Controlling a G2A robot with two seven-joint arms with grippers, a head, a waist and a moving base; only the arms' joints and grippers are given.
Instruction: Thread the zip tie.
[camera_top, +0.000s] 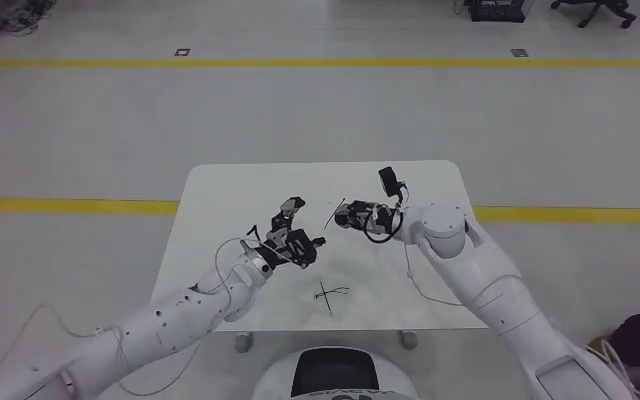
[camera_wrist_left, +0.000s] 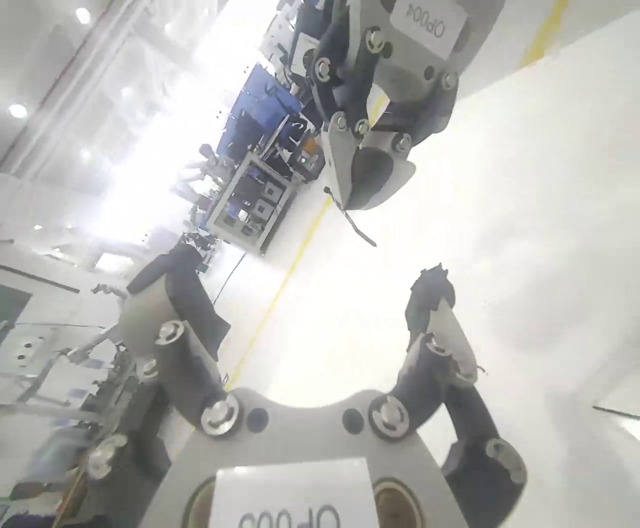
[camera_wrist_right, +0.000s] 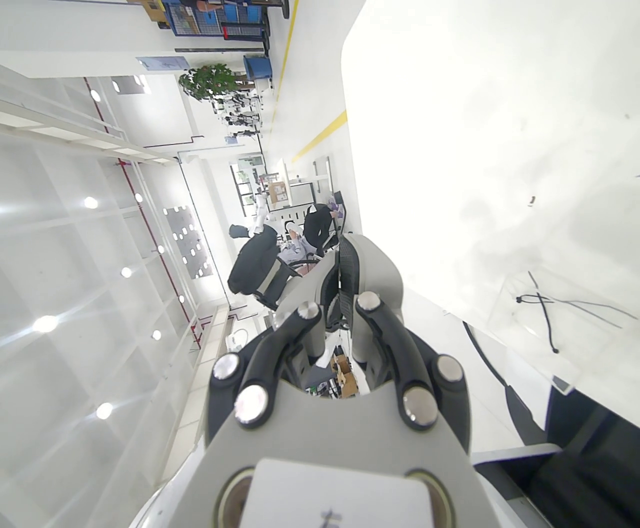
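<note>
Pinched between the closed fingers of the right gripper (camera_top: 343, 214), up over the middle of the table (camera_top: 215, 240): the zip tie (camera_top: 335, 213), with a short, thin length poking out of the grip toward the left gripper (camera_top: 303, 224). Spread wide and holding nothing, the left gripper's fingers (camera_wrist_left: 434, 300), facing that free end from near by, not touching it. Lying crossed on the table toward the robot's side, well apart from both grippers: a few spare ties (camera_top: 330, 293). Hard to tell from the left wrist view whether head or tail points outward on the held tie (camera_wrist_left: 356, 227). Probably the riskiest part from here: closing on so slender and springy a strip. Easy to miss by coming in slightly off line, or to nudge the end aside and bend it instead of catching it. Also possible: twisting the tie inside the right gripper (camera_wrist_left: 350, 200), given such a small bite on it, and so losing the alignment needed for threading. Worst case, knocking it loose to fall among the spares.
</note>
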